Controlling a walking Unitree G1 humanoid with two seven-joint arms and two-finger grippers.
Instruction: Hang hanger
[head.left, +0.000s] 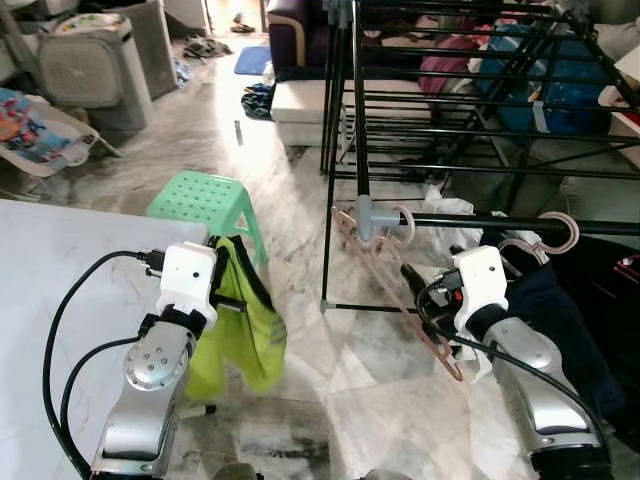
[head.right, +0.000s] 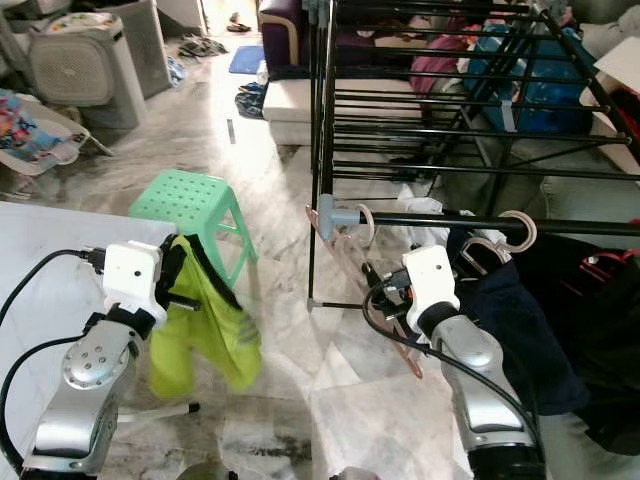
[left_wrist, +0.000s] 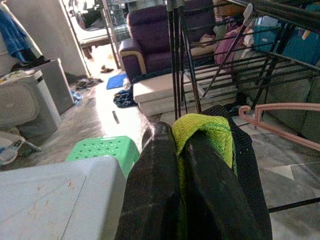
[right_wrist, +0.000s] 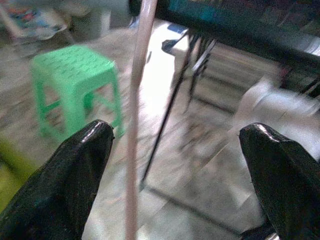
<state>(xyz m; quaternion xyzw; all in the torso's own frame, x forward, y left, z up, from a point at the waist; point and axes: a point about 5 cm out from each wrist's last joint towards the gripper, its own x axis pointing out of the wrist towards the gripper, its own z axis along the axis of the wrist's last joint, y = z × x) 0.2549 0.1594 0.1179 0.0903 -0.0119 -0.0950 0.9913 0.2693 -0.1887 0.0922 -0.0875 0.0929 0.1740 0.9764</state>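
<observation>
A pink hanger (head.left: 398, 298) hangs tilted by its hook from the black front rod (head.left: 500, 222) of the drying rack. My right gripper (right_wrist: 172, 170) is open just beside it, and the hanger's pink bar (right_wrist: 136, 100) runs between the spread fingers, close to one finger (right_wrist: 65, 190). My left gripper (left_wrist: 182, 150) is shut on a yellow-green garment (head.left: 240, 335) with black trim, which hangs from it beside the table. A second pink hanger hook (head.left: 560, 232) on the same rod carries dark navy clothing (head.left: 560, 310).
A green plastic stool (head.left: 198, 200) stands ahead of the left arm. A white table (head.left: 60, 300) lies at the left. The black drying rack (head.left: 450, 100) fills the right half, with a purple sofa (left_wrist: 155, 45) behind it. A white appliance (head.left: 95, 65) stands far left.
</observation>
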